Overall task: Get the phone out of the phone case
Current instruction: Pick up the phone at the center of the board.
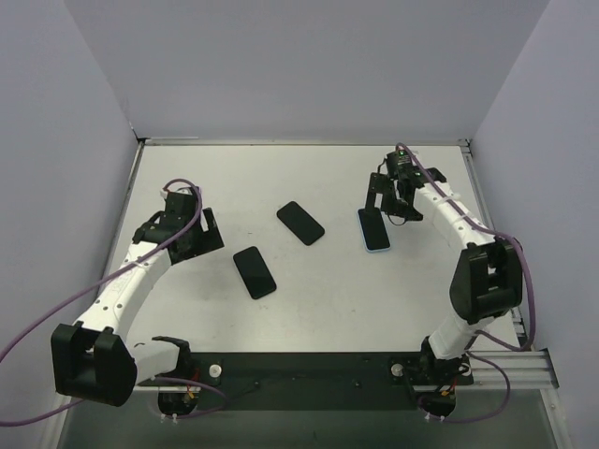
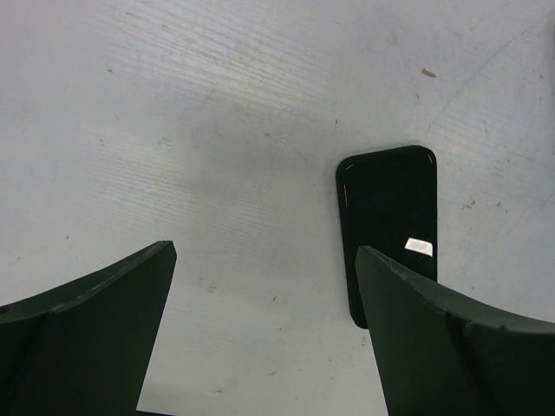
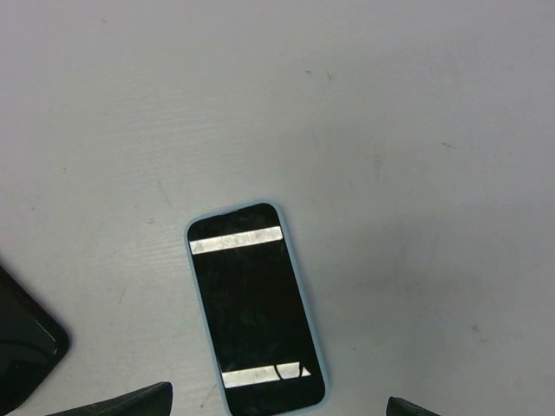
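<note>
A phone in a light-blue case lies flat, screen up, on the white table, right of centre. In the right wrist view the cased phone sits between and just ahead of my open right gripper; only the fingertips show at the bottom edge. In the top view the right gripper hovers at the phone's far end. My left gripper is open and empty over bare table at the left; in its own view the left gripper stands wide apart.
Two black phones without a case lie on the table: one left of centre, also in the left wrist view partly under the right finger, and one at centre, whose corner shows in the right wrist view. White walls enclose the table.
</note>
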Tool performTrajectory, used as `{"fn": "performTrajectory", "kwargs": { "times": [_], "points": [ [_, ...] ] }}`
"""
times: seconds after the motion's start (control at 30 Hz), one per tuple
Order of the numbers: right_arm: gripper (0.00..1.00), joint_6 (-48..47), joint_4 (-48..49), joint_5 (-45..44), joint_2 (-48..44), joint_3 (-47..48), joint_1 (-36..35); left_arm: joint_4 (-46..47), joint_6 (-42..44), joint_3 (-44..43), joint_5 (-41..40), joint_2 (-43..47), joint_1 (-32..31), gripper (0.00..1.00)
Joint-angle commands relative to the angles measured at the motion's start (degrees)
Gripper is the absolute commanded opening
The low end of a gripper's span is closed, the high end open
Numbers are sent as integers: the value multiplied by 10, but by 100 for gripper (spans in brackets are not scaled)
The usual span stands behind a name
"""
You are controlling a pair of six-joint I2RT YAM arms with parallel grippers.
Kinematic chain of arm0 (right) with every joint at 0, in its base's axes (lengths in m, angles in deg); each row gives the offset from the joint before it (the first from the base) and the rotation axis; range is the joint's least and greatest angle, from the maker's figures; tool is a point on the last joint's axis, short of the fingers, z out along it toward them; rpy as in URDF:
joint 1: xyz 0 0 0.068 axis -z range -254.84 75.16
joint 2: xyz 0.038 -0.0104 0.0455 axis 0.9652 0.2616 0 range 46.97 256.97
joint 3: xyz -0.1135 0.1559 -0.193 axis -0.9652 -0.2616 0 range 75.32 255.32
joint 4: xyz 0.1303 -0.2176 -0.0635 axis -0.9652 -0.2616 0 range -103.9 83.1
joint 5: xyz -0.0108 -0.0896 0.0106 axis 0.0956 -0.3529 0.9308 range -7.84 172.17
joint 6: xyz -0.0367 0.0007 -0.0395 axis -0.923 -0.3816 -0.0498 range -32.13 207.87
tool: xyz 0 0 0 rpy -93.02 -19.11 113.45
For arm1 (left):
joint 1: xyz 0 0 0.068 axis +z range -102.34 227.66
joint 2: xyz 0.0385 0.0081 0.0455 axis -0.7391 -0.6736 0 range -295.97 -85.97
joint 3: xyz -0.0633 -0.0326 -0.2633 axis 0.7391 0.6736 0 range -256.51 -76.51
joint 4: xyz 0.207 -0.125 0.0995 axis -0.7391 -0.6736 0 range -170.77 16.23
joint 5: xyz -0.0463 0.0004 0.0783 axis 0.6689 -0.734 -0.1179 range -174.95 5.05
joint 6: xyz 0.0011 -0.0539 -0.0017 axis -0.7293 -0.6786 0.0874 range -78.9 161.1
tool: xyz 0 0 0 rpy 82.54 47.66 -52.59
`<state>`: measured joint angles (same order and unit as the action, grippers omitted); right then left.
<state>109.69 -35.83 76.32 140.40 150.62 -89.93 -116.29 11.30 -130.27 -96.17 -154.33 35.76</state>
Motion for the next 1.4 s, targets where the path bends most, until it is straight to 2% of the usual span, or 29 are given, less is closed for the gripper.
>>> {"fn": "performTrajectory", "kwargs": {
  "times": [0.0, 0.27, 0.43, 0.53, 0.67, 0.7, 0.93, 0.97, 1.07, 1.1, 1.2, 1.23, 1.37],
  "points": [
    [99, -51, -45, 66, 68, 41, 18, 17, -4, -18, 42, 9, 2, 97],
    [99, -75, -45, 111, 168, 59, 23, 25, -25, 8, 65, 9, 1, 97],
    [99, -78, -33, 131, 181, 39, 21, 23, -26, 6, 66, 1, 0, 98],
    [98, -75, -30, 120, 184, 27, 17, 25, -25, 8, 65, 2, -1, 97],
    [95, -68, -30, 45, 195, 25, 2, 26, -33, 7, 71, -1, -1, 97],
    [92, -71, -30, 38, 197, 26, -2, 21, -35, 5, 72, -2, -1, 98],
    [88, -62, -25, 45, 219, 27, -17, 6, -39, -16, 70, -6, -5, 97],
    [87, -61, -24, 51, 221, 26, -17, 5, -40, -20, 62, -6, -11, 95],
    [77, -58, -16, 51, 219, 21, -15, 9, -43, -28, 52, -5, -16, 91],
    [67, -55, -15, 55, 218, 19, -13, 22, -42, -29, 58, -4, -17, 91],
    [52, -45, -5, 76, 203, 5, -13, 55, -63, -29, 87, 3, -16, 91],
    [48, -42, -1, 80, 188, -2, -13, 65, -72, -33, 116, -1, -15, 86],
    [38, -17, 37, 167, 140, -48, -12, 53, -56, -96, 187, -71, -17, 81]
  ]
}}
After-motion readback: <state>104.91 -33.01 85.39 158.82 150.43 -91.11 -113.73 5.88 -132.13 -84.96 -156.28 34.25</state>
